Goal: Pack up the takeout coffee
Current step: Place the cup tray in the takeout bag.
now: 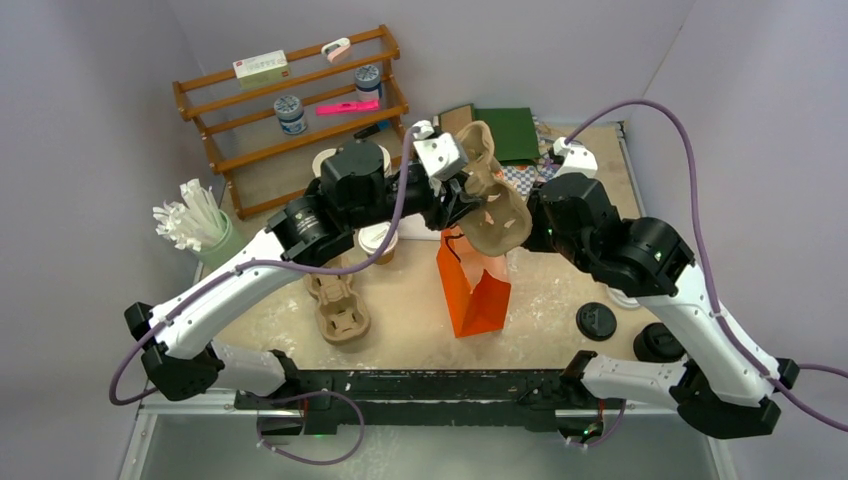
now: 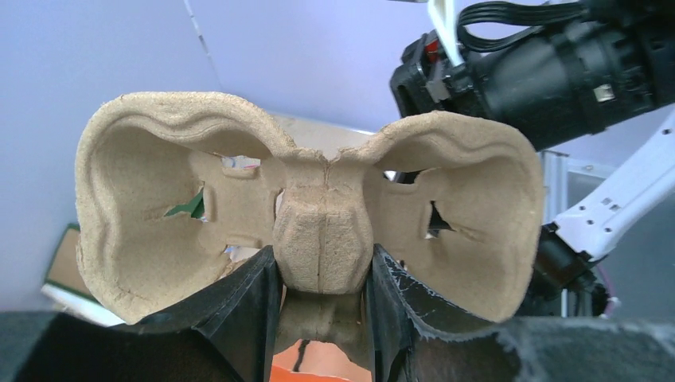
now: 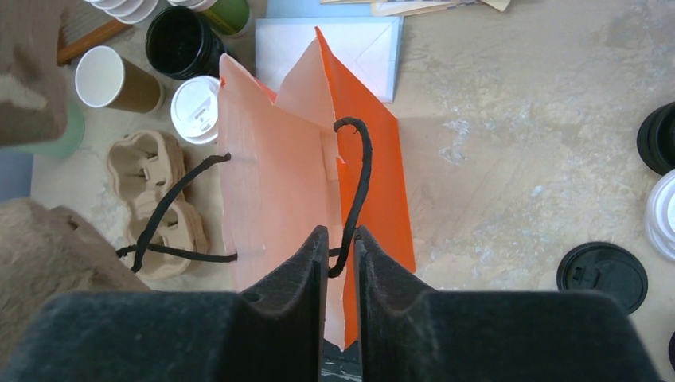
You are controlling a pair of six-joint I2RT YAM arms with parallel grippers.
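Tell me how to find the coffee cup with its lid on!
Find the orange paper bag standing mid-table. Left of it, behind the cardboard cup tray lying flat, stands a brown cup. Unlike the open brown cup nearby, it wears a white lid.

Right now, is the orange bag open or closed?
Open. The orange bag stands upright, top edges spread apart, its inner wall showing from above.
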